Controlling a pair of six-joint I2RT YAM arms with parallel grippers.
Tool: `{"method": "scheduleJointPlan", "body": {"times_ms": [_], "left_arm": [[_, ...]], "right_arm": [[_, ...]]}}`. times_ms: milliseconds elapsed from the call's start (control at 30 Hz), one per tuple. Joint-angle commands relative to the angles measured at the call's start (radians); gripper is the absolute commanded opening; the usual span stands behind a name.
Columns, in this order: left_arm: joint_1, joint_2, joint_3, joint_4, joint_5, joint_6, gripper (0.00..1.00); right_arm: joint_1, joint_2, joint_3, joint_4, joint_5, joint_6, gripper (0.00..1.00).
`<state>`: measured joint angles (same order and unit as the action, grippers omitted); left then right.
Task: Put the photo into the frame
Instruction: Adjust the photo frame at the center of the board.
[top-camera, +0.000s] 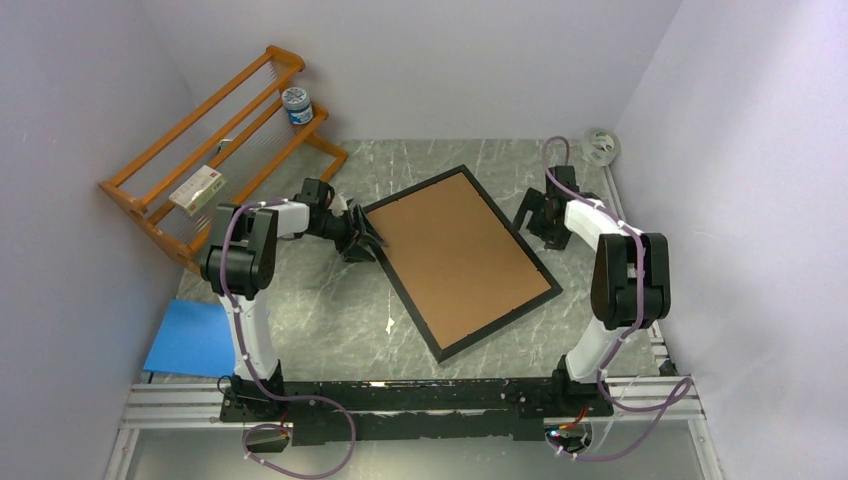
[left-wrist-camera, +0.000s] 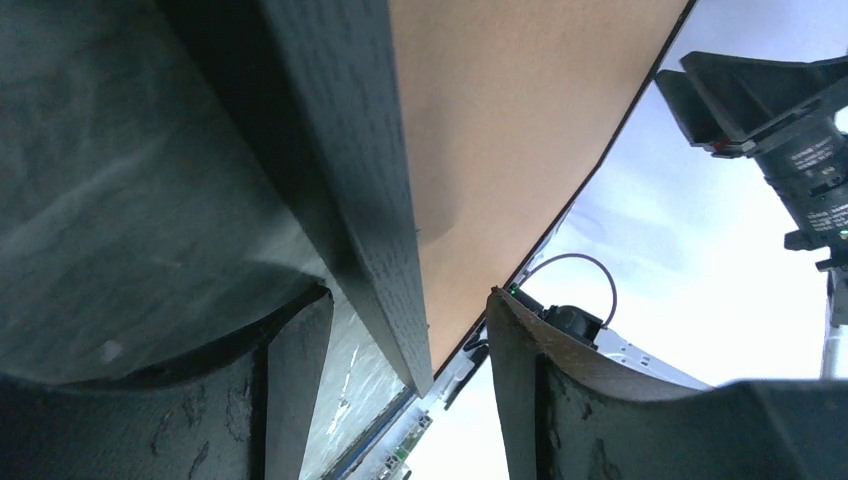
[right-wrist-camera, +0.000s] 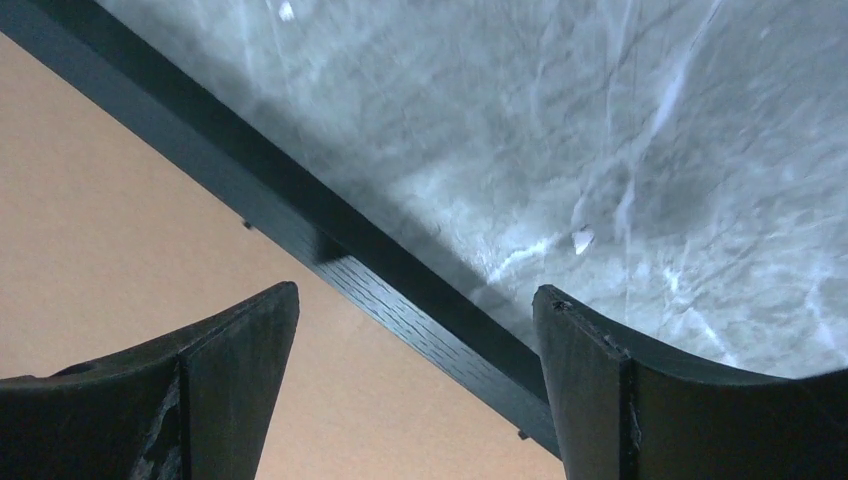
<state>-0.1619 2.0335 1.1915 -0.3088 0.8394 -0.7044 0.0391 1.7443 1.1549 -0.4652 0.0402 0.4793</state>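
Note:
The black frame (top-camera: 500, 326) lies flat on the marble table, turned at an angle. The brown backing board (top-camera: 460, 255) fills it. The sunflower photo is not in view. My left gripper (top-camera: 362, 240) is open at the frame's left corner. In the left wrist view its jaws (left-wrist-camera: 410, 310) straddle the frame's edge (left-wrist-camera: 370, 200), with the board (left-wrist-camera: 500, 120) beside it. My right gripper (top-camera: 528, 214) is open at the frame's far right edge. In the right wrist view its jaws (right-wrist-camera: 415, 300) straddle the frame bar (right-wrist-camera: 400, 290), one finger over the board (right-wrist-camera: 120, 200), the other over the table (right-wrist-camera: 600, 120).
An orange wooden rack (top-camera: 215, 150) stands at the back left, holding a small jar (top-camera: 297, 104) and a box (top-camera: 197, 189). A blue sheet (top-camera: 190, 337) lies at the near left. A tape roll (top-camera: 600, 146) sits at the back right. Walls close in on both sides.

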Motion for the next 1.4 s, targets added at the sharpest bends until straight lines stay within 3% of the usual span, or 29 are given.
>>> {"method": "scheduleJointPlan", "body": {"times_ms": [0,200,567,733,833,933,1000,1133,1367], "left_arm": [[-0.021,0.052,0.071,-0.014,0.003,0.020,0.64],[-0.021,0.100,0.187,-0.040,0.012,0.025,0.62],[-0.019,0.220,0.376,-0.077,0.003,0.030,0.62],[-0.015,0.191,0.342,-0.086,-0.106,0.032,0.66],[-0.006,0.143,0.305,-0.121,-0.202,0.071,0.76],[-0.007,0.080,0.259,-0.135,-0.252,0.115,0.81],[-0.007,0.046,0.220,-0.126,-0.245,0.129,0.82],[-0.006,-0.004,0.127,-0.079,-0.184,0.118,0.73],[-0.007,-0.013,0.012,0.003,-0.013,0.090,0.45]], "right_arm": [[-0.020,-0.016,-0.060,0.048,-0.168,-0.001,0.91],[-0.022,-0.035,-0.137,0.067,-0.286,0.005,0.91],[0.011,-0.216,-0.318,0.152,-0.450,0.141,0.85],[0.022,-0.316,-0.306,0.074,-0.163,0.178,0.85],[0.030,-0.371,-0.263,0.037,-0.013,0.183,0.86],[0.057,-0.379,-0.225,0.042,-0.009,0.164,0.83],[0.086,-0.359,-0.218,0.094,-0.103,0.151,0.78],[0.207,-0.286,-0.216,0.270,-0.305,0.205,0.61],[0.445,0.002,-0.046,0.533,-0.617,0.332,0.44]]}}
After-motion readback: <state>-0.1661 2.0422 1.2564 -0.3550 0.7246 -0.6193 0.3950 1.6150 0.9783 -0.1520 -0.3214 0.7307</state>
